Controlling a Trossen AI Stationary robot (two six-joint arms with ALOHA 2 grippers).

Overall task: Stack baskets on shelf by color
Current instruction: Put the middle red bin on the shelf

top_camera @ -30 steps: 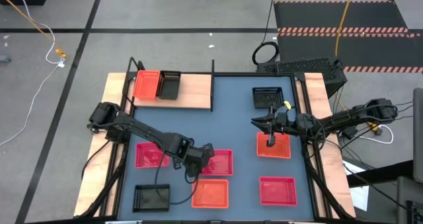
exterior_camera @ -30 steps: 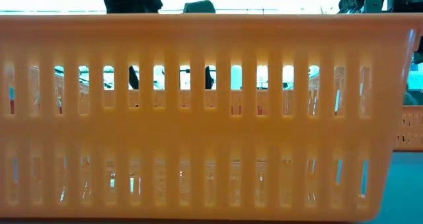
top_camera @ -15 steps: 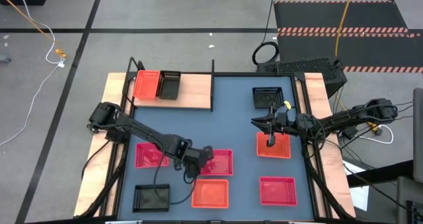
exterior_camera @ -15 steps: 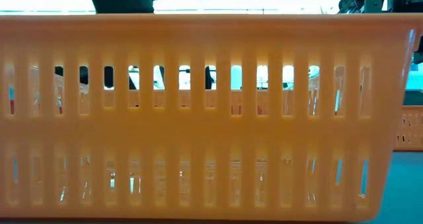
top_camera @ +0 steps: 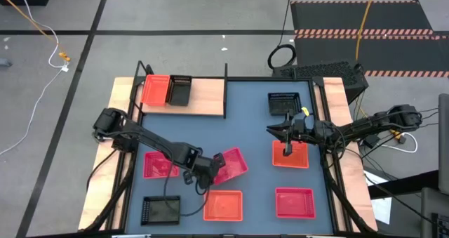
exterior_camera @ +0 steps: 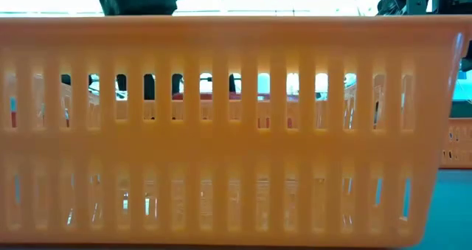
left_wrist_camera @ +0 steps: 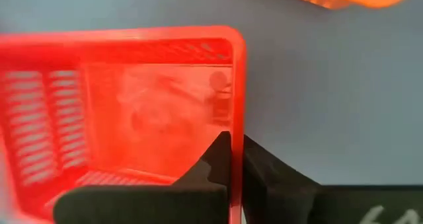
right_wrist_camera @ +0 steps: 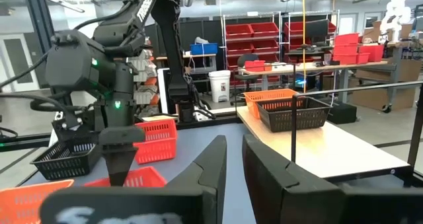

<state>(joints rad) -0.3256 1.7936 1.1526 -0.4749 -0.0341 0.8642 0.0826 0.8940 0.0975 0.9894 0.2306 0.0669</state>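
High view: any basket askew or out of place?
Yes. The pink-red basket at mid-table sits rotated against the squared-up rest, its wall pinched by the left gripper. The right gripper hangs over an orange basket.

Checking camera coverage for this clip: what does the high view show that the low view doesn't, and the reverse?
Only the high view shows the light-wood shelf holding an orange basket and a black mesh basket, the left claw clamped on a tilted pink-red plastic basket, and the right claw over another orange basket. Only the low view shows the slotted side wall of the nearest orange basket close up, filling the frame. Both share that basket at the table's near edge.
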